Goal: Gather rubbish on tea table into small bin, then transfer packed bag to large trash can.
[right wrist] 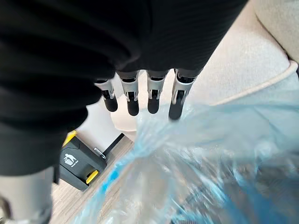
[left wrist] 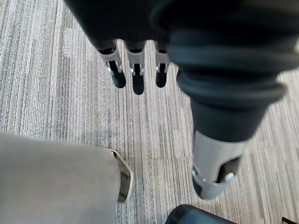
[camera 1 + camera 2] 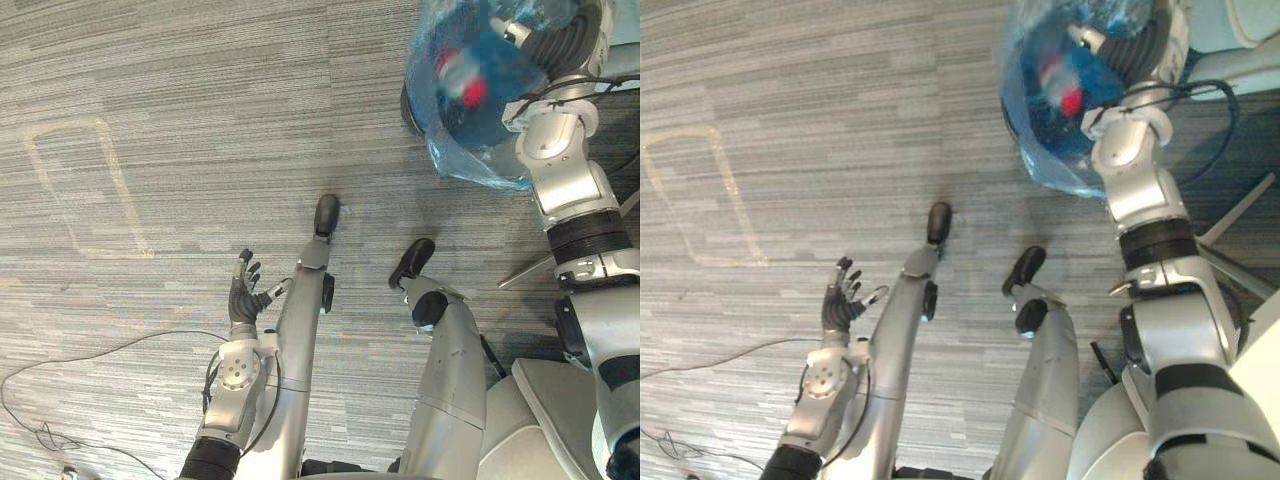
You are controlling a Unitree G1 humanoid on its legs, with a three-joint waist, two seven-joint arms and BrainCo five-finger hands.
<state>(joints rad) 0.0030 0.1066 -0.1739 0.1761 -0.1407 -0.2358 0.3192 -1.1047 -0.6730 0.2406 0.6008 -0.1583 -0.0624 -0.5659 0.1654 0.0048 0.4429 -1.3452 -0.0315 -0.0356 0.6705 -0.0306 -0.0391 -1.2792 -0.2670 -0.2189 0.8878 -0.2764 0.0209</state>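
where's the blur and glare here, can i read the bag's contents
Left eye view: the blue bag is smeared, its contents mere red and white blotches. Right wrist view: pale sheen on the bag past the right hand. Left wrist view: the left hand looks soft up close, the carpet evenly lit.

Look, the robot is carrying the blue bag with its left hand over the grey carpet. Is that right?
Not quite. The robot isn't carrying the blue bag; its right hand, not its left, is open over it. The left eye view shows the bag up at the right arm's end, while the left hand hangs open and empty.
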